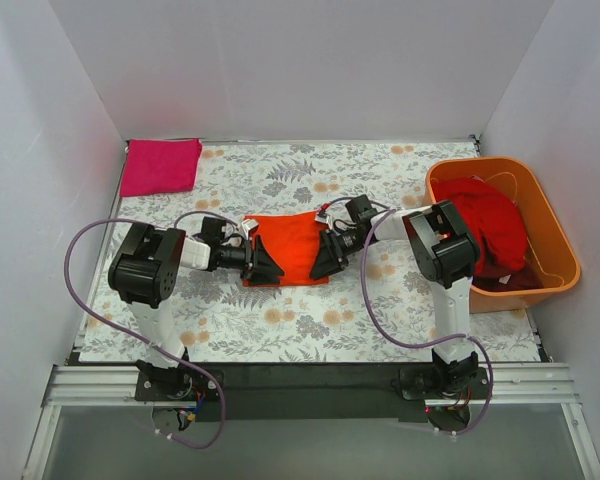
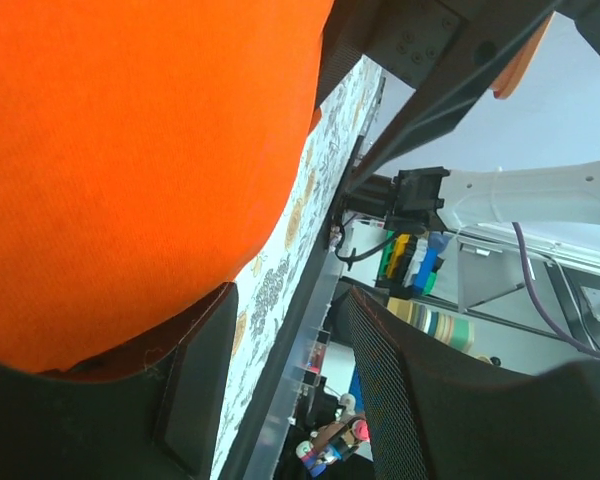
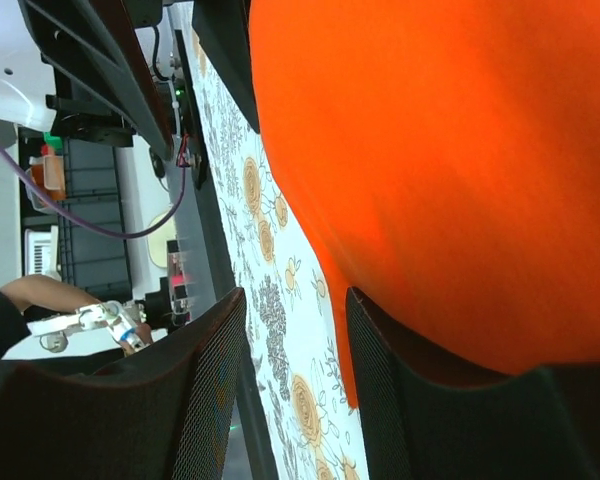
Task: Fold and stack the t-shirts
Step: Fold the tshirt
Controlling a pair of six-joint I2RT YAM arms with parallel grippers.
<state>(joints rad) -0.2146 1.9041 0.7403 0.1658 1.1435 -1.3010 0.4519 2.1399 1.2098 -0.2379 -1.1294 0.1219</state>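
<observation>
Overhead, we list one bright orange cloth t-shirt (image 1: 292, 245), folded to a flat rectangle at the middle of the floral-printed worktop (image 1: 280, 325). The left gripper (image 1: 264, 266) sits at its left edge and the right gripper (image 1: 330, 256) at its right edge, both low on the cloth. One magenta-pink cloth t-shirt (image 1: 160, 165), folded, lies at the far left corner, well apart. One deeper red cloth t-shirt (image 1: 490, 228), crumpled, lies inside the rigid orange plastic tub (image 1: 562, 262) at the right side.

Left wrist view: we find the orange t-shirt (image 2: 130, 150) filling the upper left. The left gripper (image 2: 292, 330) has its jaws apart, with the worktop (image 2: 275, 290) showing in the gap. The shirt's edge lies by one finger, unclamped.

Right wrist view: the orange t-shirt (image 3: 460, 150) is at upper right. The right gripper (image 3: 295, 330) has its jaws apart too; the shirt's edge just reaches the gap, unpinched.
</observation>
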